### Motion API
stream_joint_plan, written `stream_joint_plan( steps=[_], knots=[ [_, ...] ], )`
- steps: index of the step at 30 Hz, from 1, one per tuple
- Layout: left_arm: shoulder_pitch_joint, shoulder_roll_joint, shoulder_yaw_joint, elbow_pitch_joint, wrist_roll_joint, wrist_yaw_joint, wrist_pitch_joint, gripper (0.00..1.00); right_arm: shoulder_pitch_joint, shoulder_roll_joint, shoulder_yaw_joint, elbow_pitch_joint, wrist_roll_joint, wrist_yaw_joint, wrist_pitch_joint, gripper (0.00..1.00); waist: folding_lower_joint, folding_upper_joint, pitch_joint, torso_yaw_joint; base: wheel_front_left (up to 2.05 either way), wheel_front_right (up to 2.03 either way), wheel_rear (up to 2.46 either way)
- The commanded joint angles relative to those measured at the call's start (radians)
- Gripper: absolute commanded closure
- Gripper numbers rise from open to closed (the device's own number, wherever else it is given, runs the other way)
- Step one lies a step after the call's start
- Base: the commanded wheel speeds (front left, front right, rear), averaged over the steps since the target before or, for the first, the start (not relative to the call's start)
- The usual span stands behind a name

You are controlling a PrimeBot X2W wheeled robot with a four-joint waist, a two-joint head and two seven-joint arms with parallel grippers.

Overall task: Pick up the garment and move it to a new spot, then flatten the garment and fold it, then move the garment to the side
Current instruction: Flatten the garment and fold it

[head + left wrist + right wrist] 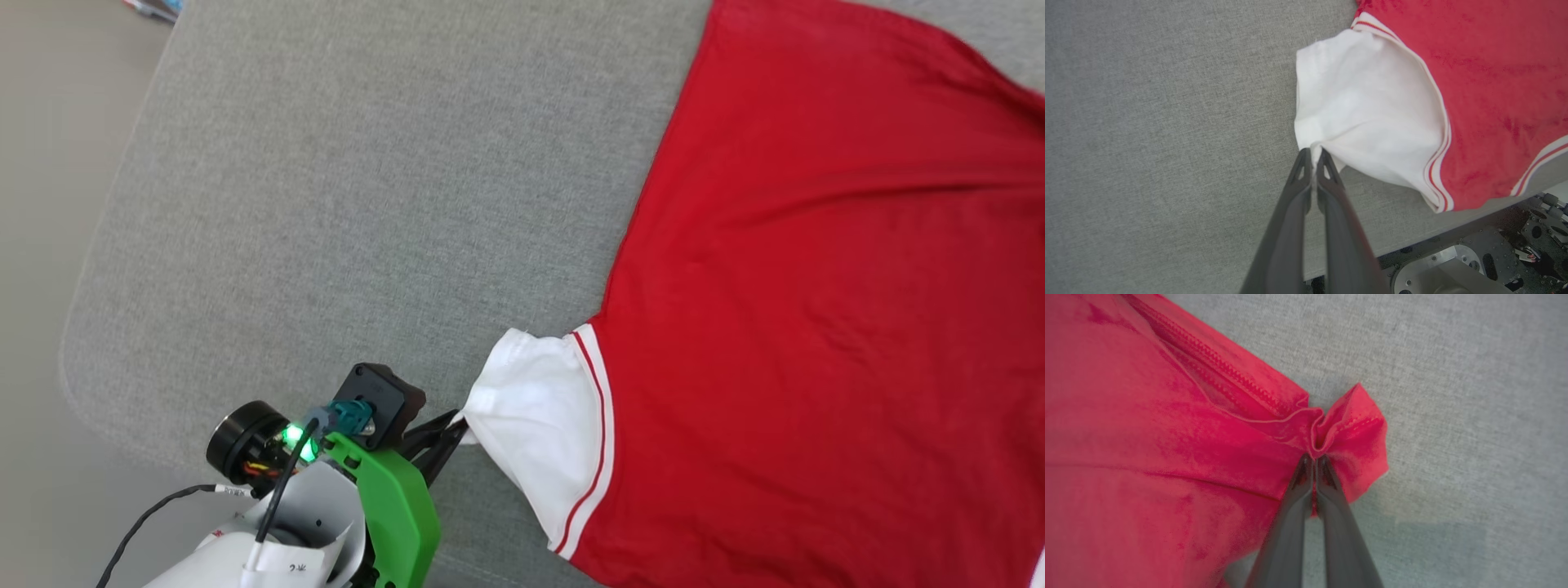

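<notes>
Jersey [816, 327] lies on grey cloth [367, 204]; my left pincer [1314, 153] pinches its white sleeve [1363, 110], my right pincer [1314, 457] a red hem corner [1351, 424], likely to pull it flat.

**Soft, even light; right wrist picture blurred**

The head view is bright and diffuse, with only a thin shadow under the garment [816, 286] where it meets the grey surface [367, 204]. A green lamp [298, 437] glows at lower left. The left wrist view is crisp at centre and dimmer toward its left edge. The right wrist view is soft and smeared, its red oversaturated, with darker shade along the bottom.
</notes>
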Motion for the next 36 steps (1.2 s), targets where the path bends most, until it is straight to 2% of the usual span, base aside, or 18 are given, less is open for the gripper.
stream_joint_plan(
  steps=[1,10,20,24,29,36],
  knots=[
    [0.001,0.004,0.002,-0.002,-0.008,0.007,0.006,1.00,0.060,-0.002,0.004,0.020,0.006,-0.001,0.003,1.00,0.0000,0.0000,-0.078,-0.056,0.00,0.00,0.00],
    [0.034,0.012,0.004,0.017,-0.036,0.021,0.009,1.00,0.281,0.010,-0.061,-0.012,0.052,-0.001,-0.044,1.00,0.0000,0.0000,-0.206,-0.113,0.00,0.00,0.00],
    [0.064,-0.016,0.039,0.049,-0.085,0.048,-0.036,1.00,0.591,0.070,-0.225,-0.204,0.099,-0.001,-0.055,1.00,0.0000,0.0000,-0.305,-0.162,0.00,0.00,0.00],
    [0.078,-0.025,0.044,0.067,-0.099,0.055,-0.049,1.00,0.708,0.116,-0.297,-0.314,0.090,-0.001,-0.034,1.00,0.0000,0.0000,-0.334,-0.186,0.00,0.00,0.00],
    [0.100,-0.050,0.049,0.099,-0.108,0.070,-0.081,1.00,0.834,0.208,-0.377,-0.436,0.060,-0.001,-0.002,1.00,0.0000,0.0000,-0.358,-0.210,0.00,0.00,0.00],
    [0.121,-0.102,0.090,0.144,-0.151,0.088,-0.151,1.00,0.946,0.328,-0.444,-0.516,0.011,-0.001,0.010,1.00,0.0000,0.0000,-0.369,-0.220,0.00,0.00,0.00]
  ],
)
